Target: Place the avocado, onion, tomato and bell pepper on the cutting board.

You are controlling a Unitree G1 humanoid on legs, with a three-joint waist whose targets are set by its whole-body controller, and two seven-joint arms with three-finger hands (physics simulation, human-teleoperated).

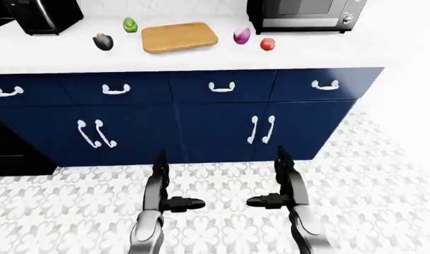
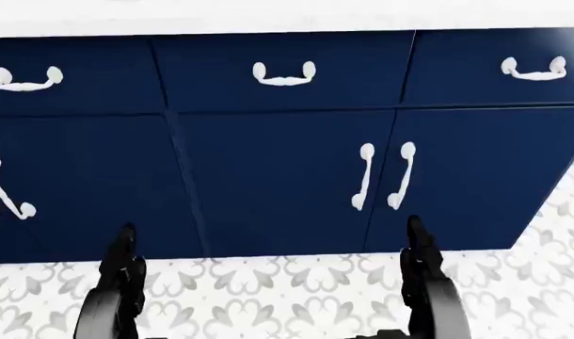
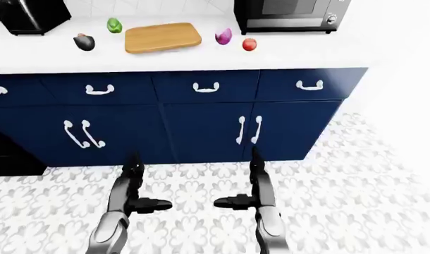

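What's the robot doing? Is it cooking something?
Not yet. The robot stands on the tiled floor facing blue cabinets, with its left hand and right hand held low, open and empty. Up on the white counter lies a cutting board with nothing on it. The avocado and bell pepper sit left of it, the onion and tomato right of it.

My forearms are smooth, rounded shells of light grey metal that widen toward the bottom of the left-eye view. Each narrows into a darker grey wrist. My left hand (image 1: 174,186) and my right hand (image 1: 275,182) are matte black, built from blocky segmented fingers, two to a hand, with short stubby links. I cannot make out any cables, screws or markings.
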